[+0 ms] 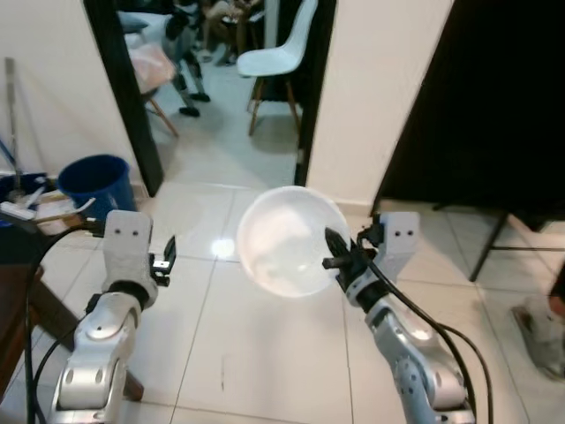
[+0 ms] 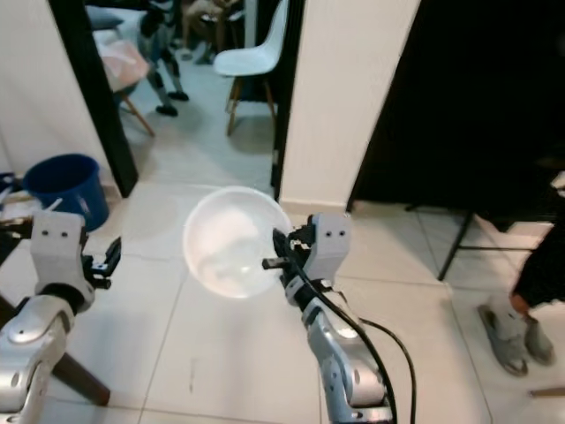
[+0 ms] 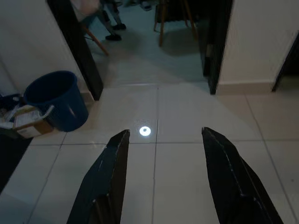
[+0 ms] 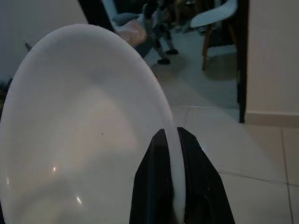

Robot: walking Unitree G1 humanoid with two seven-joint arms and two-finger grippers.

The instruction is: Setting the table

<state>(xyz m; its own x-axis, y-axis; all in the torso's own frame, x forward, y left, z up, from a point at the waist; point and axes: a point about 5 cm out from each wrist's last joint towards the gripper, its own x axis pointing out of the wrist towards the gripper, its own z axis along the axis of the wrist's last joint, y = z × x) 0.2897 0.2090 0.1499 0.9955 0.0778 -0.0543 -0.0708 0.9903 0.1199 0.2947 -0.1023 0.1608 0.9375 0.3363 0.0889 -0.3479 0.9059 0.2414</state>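
A white round plate [image 1: 287, 240] hangs in the air over the tiled floor, tilted with its face toward me. My right gripper [image 1: 337, 252] is shut on the plate's right rim; in the right wrist view the rim [image 4: 173, 154] sits pinched between the two black fingers [image 4: 154, 186]. My left gripper [image 1: 168, 256] is held out at the left, above the floor, open with nothing between its fingers [image 3: 110, 177].
A blue bucket [image 1: 95, 184] stands by the left wall beside a cardboard box [image 3: 25, 122]. A dark doorway frame [image 1: 124, 97] opens onto a room with a white chair [image 1: 281, 55] and a seated person [image 1: 190, 40]. A person's shoe [image 1: 540, 329] is at the right.
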